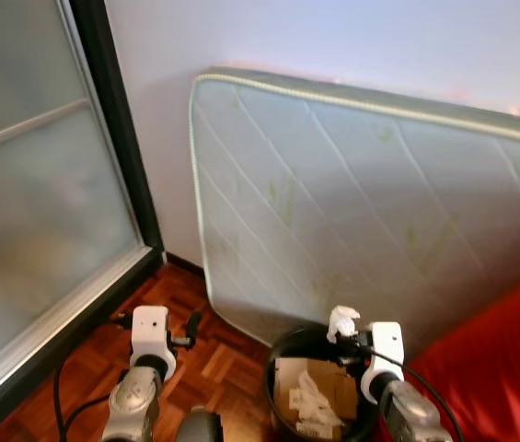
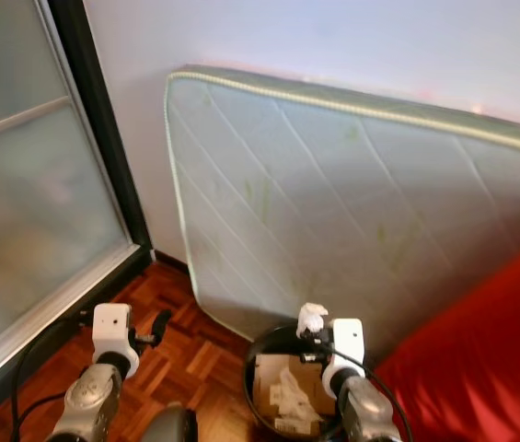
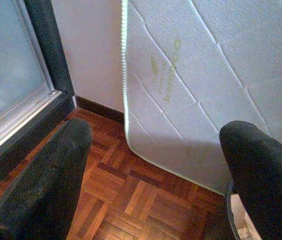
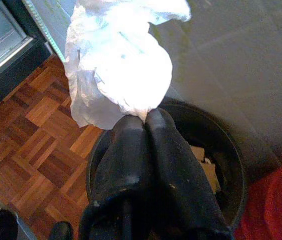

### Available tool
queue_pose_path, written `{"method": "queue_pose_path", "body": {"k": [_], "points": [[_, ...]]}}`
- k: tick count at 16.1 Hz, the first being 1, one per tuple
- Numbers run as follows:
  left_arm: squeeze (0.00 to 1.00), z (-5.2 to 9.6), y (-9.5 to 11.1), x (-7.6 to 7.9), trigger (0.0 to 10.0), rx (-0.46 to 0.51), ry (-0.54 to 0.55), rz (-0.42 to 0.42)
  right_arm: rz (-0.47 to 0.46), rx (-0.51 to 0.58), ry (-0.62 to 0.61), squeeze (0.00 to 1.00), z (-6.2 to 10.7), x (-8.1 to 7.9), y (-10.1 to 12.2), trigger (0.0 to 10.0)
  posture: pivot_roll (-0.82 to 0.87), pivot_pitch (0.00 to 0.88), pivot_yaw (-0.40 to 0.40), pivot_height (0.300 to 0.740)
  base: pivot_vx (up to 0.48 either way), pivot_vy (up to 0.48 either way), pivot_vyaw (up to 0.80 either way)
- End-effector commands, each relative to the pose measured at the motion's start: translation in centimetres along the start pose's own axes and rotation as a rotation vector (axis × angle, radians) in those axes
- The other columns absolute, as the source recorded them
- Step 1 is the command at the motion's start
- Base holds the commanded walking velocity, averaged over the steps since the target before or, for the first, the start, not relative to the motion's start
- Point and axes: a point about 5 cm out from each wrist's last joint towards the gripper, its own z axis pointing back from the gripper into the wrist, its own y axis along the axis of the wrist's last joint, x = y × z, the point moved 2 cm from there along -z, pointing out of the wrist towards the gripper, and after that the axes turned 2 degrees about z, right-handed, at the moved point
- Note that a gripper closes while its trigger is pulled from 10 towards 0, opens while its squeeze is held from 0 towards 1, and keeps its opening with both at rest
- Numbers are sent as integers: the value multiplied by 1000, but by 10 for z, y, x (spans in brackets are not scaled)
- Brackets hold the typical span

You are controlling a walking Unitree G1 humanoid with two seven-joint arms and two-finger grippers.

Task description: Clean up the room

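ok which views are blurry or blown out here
Both eye views are soft, the mattress hazy; left wrist view is sharp on the floor but its fingers blur; right wrist view overexposes the tissue, with the bin dim behind.

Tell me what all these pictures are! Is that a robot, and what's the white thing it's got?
Yes, it's a robot that tidies rooms. The two top pictures come from cameras in its head, looking down at its own silver arms. The other two come from little cameras on its wrists, looking along its black fingers.

The right gripper is pinched shut on a crumpled white paper and holds it above a black bin. The bin already has cardboard and paper scraps inside.

The left gripper is open and holds nothing, out over the wooden floor.

Behind the bin, a mattress leans against the wall. On the robot's left is a frosted glass door, and on its right something red.
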Motion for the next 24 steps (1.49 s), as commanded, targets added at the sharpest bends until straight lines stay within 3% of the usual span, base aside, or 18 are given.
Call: {"method": "queue_pose_path", "body": {"k": [1, 8, 16, 21, 24], "points": [[0, -1, 1, -2, 10000, -5, 17, 11, 14, 2, 2, 0, -1, 1, 4, 10000, 45, 0, -34, 620, 0, 0, 0], [0, -2, 2, -3, 10000, -4, 15, 19, 37, -20, 69, 0, -3, -9, 2, 10000, 52, 0, -37, 620, 0, 0, 0], [0, -2, 2, -3, 10000, -4, 2, 25, 16, -22, 26, 0, -3, -6, 1, 10000, 53, 0, -36, 620, 300, 0, 0], [0, -1, 1, -2, 10000, -11, -5, 31, 19, -47, 37, 0, -2, -7, -4, 10000, 54, 0, -36, 620, 0, 0, 0], [0, -1, 1, -1, 10000, -9, -9, 31, 72, -102, 117, 0, -3, -18, -10, 10000, 58, 5, -35, 620, 0, 0, 0]]}}
